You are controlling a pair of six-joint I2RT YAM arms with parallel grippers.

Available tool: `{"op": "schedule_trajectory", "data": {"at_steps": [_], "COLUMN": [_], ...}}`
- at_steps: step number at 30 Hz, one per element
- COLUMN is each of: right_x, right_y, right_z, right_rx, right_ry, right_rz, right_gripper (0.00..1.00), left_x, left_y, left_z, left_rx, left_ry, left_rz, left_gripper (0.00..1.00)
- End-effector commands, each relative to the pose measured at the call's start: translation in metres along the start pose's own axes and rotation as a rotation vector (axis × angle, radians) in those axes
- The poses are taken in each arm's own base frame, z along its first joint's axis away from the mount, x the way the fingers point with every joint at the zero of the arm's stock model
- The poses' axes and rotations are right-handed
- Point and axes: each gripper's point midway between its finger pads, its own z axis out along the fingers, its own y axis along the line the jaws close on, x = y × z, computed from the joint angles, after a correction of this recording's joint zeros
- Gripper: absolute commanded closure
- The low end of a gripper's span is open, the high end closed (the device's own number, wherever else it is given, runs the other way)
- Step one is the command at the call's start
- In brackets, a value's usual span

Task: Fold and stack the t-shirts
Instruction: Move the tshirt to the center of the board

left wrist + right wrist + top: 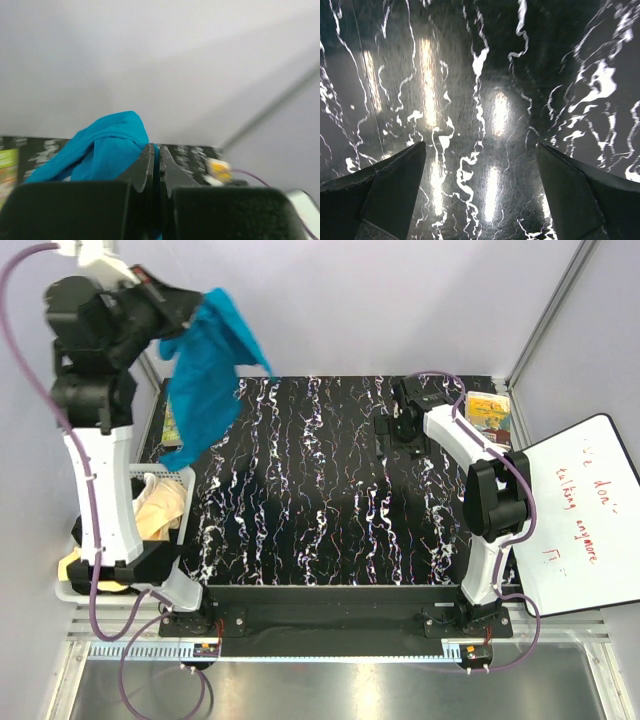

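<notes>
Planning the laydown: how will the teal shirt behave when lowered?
Probably floppy: the teal shirt hangs in limp folds from the left gripper. Likely light, since one shut pinch on a bunched edge holds it. It may land crumpled on the table.

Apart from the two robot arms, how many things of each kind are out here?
Teal t-shirt: 1
Cream fabric heap: 1 (shirt count hidden)
Books: 2, the other far left
White basket: 1
Whiteboard: 1
Total: 6
</notes>
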Motion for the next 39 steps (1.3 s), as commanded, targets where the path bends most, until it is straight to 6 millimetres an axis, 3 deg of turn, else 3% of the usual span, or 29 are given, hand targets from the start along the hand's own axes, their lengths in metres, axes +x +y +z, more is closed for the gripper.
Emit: {"op": "schedule_trajectory", "data": {"at_steps": [1,2,6,9,11,14,15,17,18,19,20,21,22,23,24,28,30,31,32,34,35,39], "right_x": [-0.037,-0.039,-0.047,-0.053,-0.056,-0.065,-0.067,-0.071,-0.071,-0.072,-0.072,-0.07,-0.068,-0.067,-0.064,-0.054,-0.049,-0.048,-0.046,-0.044,-0.043,-0.04], "right_y": [-0.006,-0.008,-0.035,-0.073,-0.102,-0.129,-0.133,-0.136,-0.136,-0.136,-0.135,-0.134,-0.132,-0.13,-0.127,-0.122,-0.121,-0.116,-0.115,-0.109,-0.108,-0.104], "right_z": [-0.028,-0.028,-0.019,-0.018,-0.021,-0.028,-0.03,-0.033,-0.033,-0.034,-0.033,-0.03,-0.028,-0.026,-0.022,-0.014,-0.011,-0.011,-0.011,-0.01,-0.011,-0.009], "right_rx": [0.077,0.086,0.153,0.171,0.166,0.184,0.197,0.202,0.2,0.199,0.194,0.187,0.18,0.171,0.152,0.123,0.119,0.095,0.087,0.056,0.052,0.029], "right_ry": [-0.143,-0.147,-0.152,-0.153,-0.154,-0.18,-0.188,-0.197,-0.197,-0.198,-0.197,-0.188,-0.18,-0.174,-0.16,-0.123,-0.109,-0.103,-0.094,-0.085,-0.083,-0.067], "right_rz": [0.03,0.046,0.141,0.285,0.382,0.42,0.416,0.397,0.395,0.392,0.392,0.391,0.388,0.389,0.389,0.392,0.391,0.39,0.391,0.388,0.39,0.397], "right_gripper": [0.0,0.0,0.0,0.0,0.0,0.0,0.0,0.0,0.0,0.0,0.0,0.0,0.0,0.0,0.0,0.0,0.0,0.0,0.0,0.0,0.0,0.0], "left_x": [0.028,0.045,0.113,0.174,0.198,0.215,0.236,0.248,0.287,0.302,0.302,0.342,0.351,0.354,0.384,0.41,0.415,0.418,0.415,0.411,0.404,0.397], "left_y": [-0.086,-0.106,-0.147,-0.173,-0.199,-0.212,-0.2,-0.182,-0.154,-0.137,-0.116,-0.077,-0.047,-0.032,-0.003,0.082,0.119,0.13,0.137,0.142,0.138,0.104], "left_z": [0.021,0.023,0.036,0.037,0.024,0.009,0.014,0.008,0.008,0.005,-0.001,-0.01,-0.013,-0.025,-0.043,-0.088,-0.117,-0.125,-0.135,-0.136,-0.129,-0.101], "left_rx": [0.371,0.429,0.556,0.637,0.712,0.741,0.695,0.635,0.538,0.478,0.408,0.269,0.179,0.142,0.044,-0.3,-0.497,-0.565,-0.612,-0.635,-0.612,-0.438], "left_ry": [0.102,0.15,0.338,0.489,0.563,0.615,0.647,0.676,0.758,0.787,0.78,0.854,0.861,0.859,0.926,1.004,1.083,1.12,1.152,1.159,1.138,1.108], "left_rz": [-0.075,-0.089,-0.164,-0.225,-0.223,-0.227,-0.243,-0.259,-0.286,-0.3,-0.32,-0.349,-0.377,-0.386,-0.403,-0.274,-0.159,-0.123,-0.086,-0.04,-0.029,0.012], "left_gripper": [1.0,1.0,1.0,1.0,1.0,1.0,1.0,1.0,1.0,1.0,1.0,1.0,1.0,1.0,1.0,1.0,0.92,0.82,0.53,0.28,0.02,0.01]}}
